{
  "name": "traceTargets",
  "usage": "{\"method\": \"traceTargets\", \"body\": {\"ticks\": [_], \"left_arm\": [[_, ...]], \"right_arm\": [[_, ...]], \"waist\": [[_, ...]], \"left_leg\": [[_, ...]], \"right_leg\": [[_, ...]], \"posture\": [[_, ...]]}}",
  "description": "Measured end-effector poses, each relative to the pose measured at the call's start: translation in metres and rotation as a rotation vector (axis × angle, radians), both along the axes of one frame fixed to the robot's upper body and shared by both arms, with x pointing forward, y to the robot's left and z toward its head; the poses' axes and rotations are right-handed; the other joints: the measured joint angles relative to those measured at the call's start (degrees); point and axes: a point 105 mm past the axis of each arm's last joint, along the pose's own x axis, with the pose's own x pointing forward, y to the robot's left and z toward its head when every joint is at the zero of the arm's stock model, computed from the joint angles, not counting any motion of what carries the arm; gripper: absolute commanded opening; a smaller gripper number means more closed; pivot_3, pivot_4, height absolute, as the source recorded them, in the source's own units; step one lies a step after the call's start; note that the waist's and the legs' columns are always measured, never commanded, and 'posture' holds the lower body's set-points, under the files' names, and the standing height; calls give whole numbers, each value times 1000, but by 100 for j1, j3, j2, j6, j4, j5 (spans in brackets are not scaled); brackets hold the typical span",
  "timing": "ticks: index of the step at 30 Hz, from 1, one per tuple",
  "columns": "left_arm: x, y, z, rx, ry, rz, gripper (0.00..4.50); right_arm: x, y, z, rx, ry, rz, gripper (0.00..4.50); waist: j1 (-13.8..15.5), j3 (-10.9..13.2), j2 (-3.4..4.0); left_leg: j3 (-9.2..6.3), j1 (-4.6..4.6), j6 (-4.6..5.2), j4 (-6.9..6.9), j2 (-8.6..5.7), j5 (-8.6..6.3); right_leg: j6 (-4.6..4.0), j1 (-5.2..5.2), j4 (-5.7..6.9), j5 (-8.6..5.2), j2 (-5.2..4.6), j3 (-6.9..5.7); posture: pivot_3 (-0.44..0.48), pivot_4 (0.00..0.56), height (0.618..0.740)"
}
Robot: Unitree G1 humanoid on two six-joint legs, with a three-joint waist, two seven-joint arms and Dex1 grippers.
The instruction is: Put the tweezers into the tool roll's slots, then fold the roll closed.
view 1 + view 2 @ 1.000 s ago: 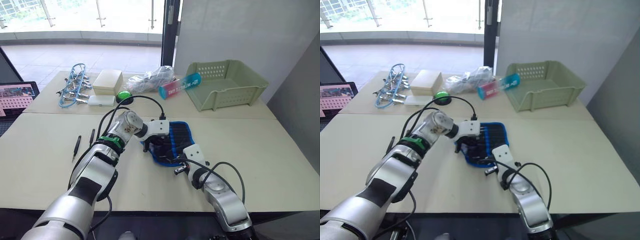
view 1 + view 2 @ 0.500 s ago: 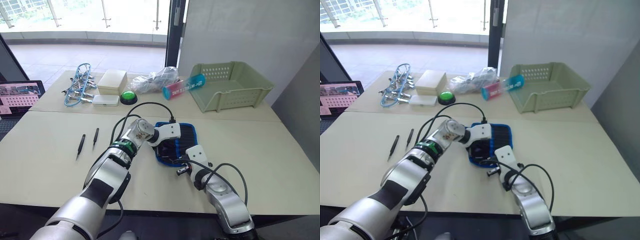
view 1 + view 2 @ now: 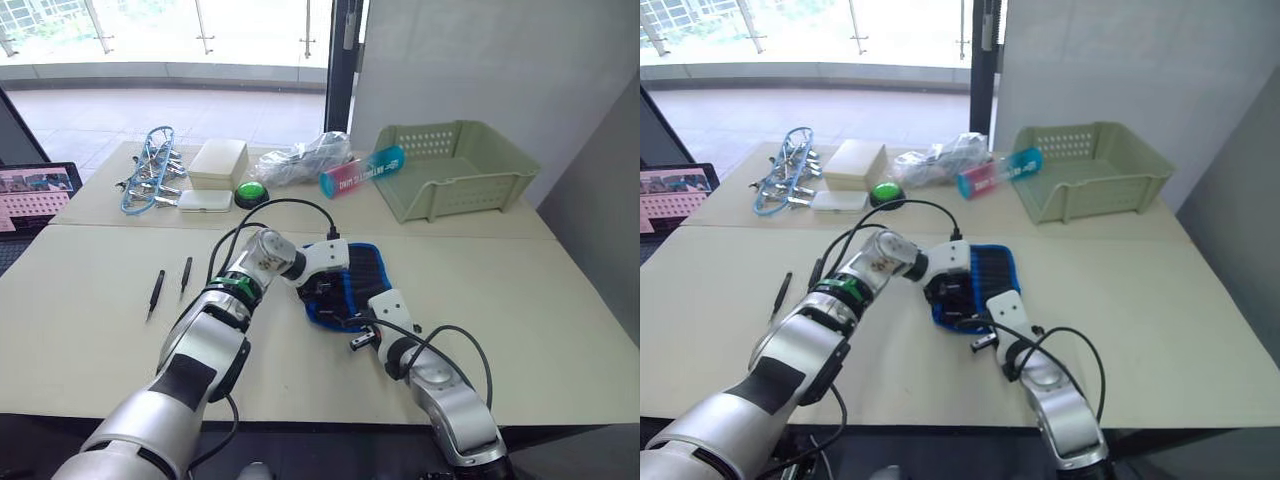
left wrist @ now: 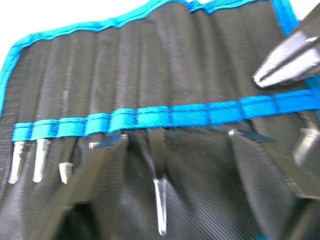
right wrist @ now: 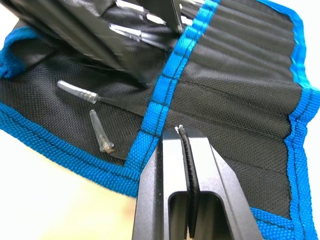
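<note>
Tool roll (image 3: pixel 355 283) lies open on the near table (image 3: pixel 90 330), a black fabric pouch edged in bright blue, a blue band stitched across its row of narrow slots (image 4: pixel 165 80). Several tweezers (image 4: pixel 159 192) already sit in those pockets, silvery tips poking out below the band (my left wrist view shows about six tips, one longer and pointed near the middle). Two more black tweezers (image 3: pixel 170 285) rest loose on the table, well apart from the roll, out past my left arm.

My left gripper (image 3: pixel 322 290) sits over the roll's near left part, its fingers (image 4: pixel 100 175) spread apart on either side of the long tip. My right gripper (image 3: pixel 362 322) presses at the roll's near edge with its fingers (image 5: pixel 200 170) pinched together, nothing but a thin dark seam between them, right at the blue band.

Compared with half a second ago, the whole view has swung slightly, so the camera has moved; the roll, the loose tweezers and my right gripper keep the same places relative to one another, while my left gripper has shifted slightly over the roll.
</note>
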Motion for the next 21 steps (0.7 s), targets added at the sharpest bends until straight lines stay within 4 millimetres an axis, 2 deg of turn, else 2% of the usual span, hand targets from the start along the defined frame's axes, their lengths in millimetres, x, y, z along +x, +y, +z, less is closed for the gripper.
{"method": "traceTargets", "body": {"ticks": [4, 6, 9, 13, 16, 21], "left_arm": [[8, 43, 41, -119, -62, 119, 3691], [4, 68, 44, -199, -37, 207, 3691], [-9, 111, 36, -279, 10, 357, 3691], [-33, 173, 30, -341, 1, 596, 3691], [-61, 218, 23, -389, -25, 792, 4446], [-117, 263, 15, -463, -63, 1032, 4446]], "right_arm": [[0, 1, 0, 0, 2, 12, 0], [1, 3, 0, 0, 3, 19, 0], [1, 3, 0, -2, 4, 26, 0], [3, 2, 0, -13, 7, 38, 0], [4, 3, 0, -19, 9, 52, 0], [5, -1, -2, -35, 17, 62, 0]], "waist": [[-60, 1, 9], [-86, 3, 12], [-126, 5, 15], [-119, 5, 13], [-140, 11, 23], [-100, 7, 12]], "left_leg": [[0, 6, -19, -6, 0, 11], [-1, 7, -21, -6, 0, 12], [-3, 7, -21, -7, 0, 12], [-6, 8, -10, -5, 0, 6], [-6, 11, -2, -6, 1, 1], [-9, 11, 0, -6, 1, -1]], "right_leg": [[0, 7, 0, 0, 0, 2], [0, 8, 2, -1, 0, 2], [0, 7, 5, -1, 0, 2], [0, 10, 3, 0, 0, 3], [0, 9, 3, -1, 0, 6], [0, 12, -2, -1, 0, 7]], "posture": [[0, 150, 716], [0, 150, 716], [0, 150, 716], [0, 150, 716], [0, 150, 716], [0, 150, 716]]}}
